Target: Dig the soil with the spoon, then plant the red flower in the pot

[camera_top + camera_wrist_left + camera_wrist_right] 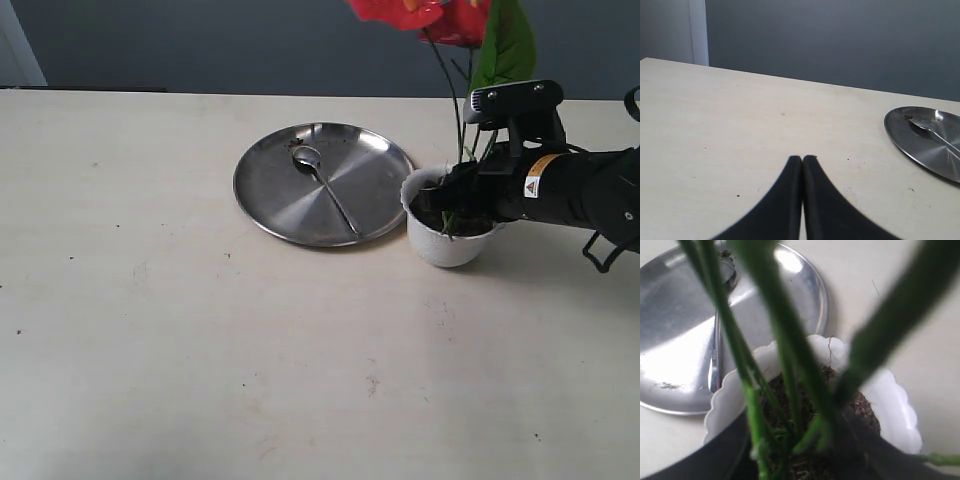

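Observation:
The red flower [430, 12] stands upright, its green stems [790, 355] reaching down into the white scalloped pot [440, 245]. Dark soil [860, 405] fills the pot around the stem bases. My right gripper [455, 195] reaches over the pot's rim from the right and its fingers are open around the stem bundle just above the soil [430, 215]. The spoon [325, 185] lies on the steel plate [290, 200], bowl toward the far side. My left gripper [803, 159] is shut on nothing, high over bare table to the left of the plate [920, 150].
The plate touches or nearly touches the pot's left side. A few soil crumbs lie on the plate near the spoon's bowl [920, 122]. A dark wall runs behind the table's far edge.

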Controlling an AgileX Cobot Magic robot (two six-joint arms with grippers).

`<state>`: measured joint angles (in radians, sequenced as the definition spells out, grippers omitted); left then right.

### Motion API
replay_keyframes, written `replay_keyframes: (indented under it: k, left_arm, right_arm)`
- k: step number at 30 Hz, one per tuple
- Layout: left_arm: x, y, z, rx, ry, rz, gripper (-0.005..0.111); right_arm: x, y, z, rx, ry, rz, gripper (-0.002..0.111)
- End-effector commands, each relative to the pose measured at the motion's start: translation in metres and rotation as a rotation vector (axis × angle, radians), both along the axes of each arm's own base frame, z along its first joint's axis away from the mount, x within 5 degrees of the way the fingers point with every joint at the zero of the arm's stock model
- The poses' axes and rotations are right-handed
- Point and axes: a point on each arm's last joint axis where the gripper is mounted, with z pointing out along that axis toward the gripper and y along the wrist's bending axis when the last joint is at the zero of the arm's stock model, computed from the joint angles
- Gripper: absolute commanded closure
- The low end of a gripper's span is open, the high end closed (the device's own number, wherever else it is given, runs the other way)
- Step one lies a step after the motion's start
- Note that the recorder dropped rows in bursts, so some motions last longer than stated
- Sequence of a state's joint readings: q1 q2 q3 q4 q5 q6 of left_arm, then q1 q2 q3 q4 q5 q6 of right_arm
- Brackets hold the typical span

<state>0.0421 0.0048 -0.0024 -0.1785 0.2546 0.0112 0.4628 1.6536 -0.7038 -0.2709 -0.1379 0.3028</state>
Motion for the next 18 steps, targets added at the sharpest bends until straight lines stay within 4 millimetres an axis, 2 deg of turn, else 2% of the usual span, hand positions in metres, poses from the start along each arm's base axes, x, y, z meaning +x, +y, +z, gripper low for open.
replay_keyframes:
  k: [1,12,18]
  left_arm:
    - [0.0,0.0,0.001,0.001,-0.017,-0.003,0.106]
    - [0.0,0.0,0.001,0.001,-0.017,-0.003,0.106]
    - [0.0,0.0,0.001,0.001,-0.017,-0.003,0.106]
  right_arm:
    - [-0.009,-0.005,-0.016,-0.087,0.094,0.009,0.06]
    - [-0.01,-0.006,-0.016,-0.099,0.104,0.008,0.06]
    - [-0.011,-0.007,-0.005,-0.083,0.071,0.007,0.06]
